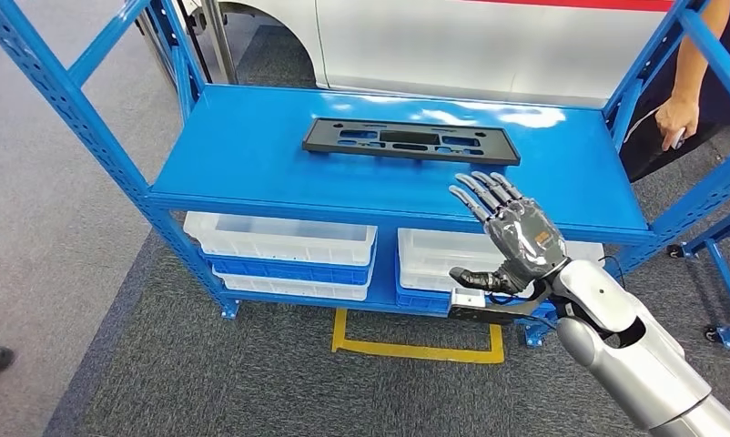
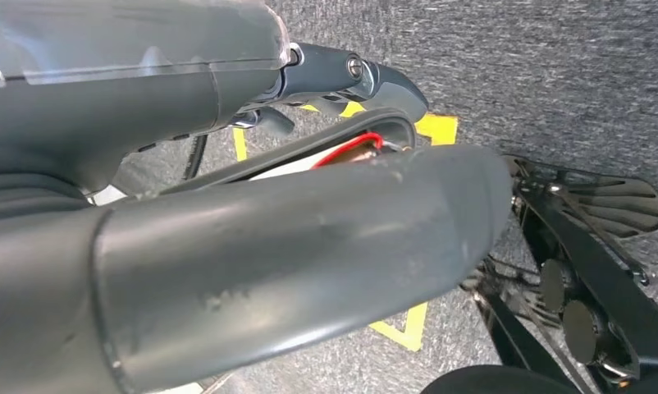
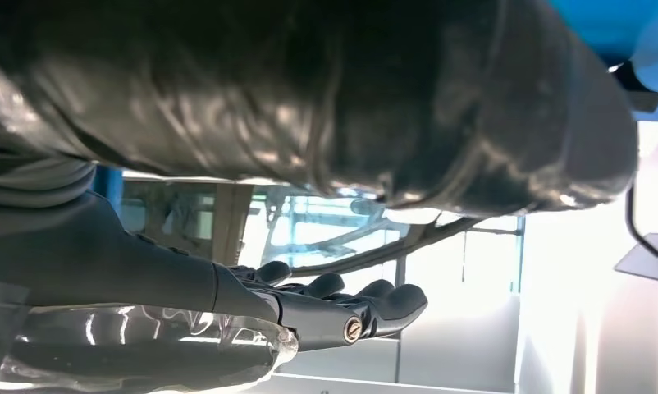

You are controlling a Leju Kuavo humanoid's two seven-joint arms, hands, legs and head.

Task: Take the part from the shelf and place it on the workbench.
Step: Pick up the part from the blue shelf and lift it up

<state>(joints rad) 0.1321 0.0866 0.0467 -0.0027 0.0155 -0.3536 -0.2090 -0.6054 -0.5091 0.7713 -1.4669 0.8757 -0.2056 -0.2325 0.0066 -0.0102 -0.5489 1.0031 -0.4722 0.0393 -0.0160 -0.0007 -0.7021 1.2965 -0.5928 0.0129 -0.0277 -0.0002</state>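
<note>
A blue shelf [image 1: 252,164] carries the black part [image 1: 410,140]. The right robot hand [image 1: 512,238], released and empty, reaches toward it. Next it must close on the part's near edge.

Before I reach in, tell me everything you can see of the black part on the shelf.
The black part is a long, flat rectangular panel, seemingly matte plastic, with a raised rim and several cutouts through which the blue shows. It lies flat on the upper shelf of the blue rack, towards the back, its long side running across the shelf. Nothing touches it but the shelf. The right robot hand is raised in front of it, fingers extended and apart, holding nothing and clear of the part.
</note>
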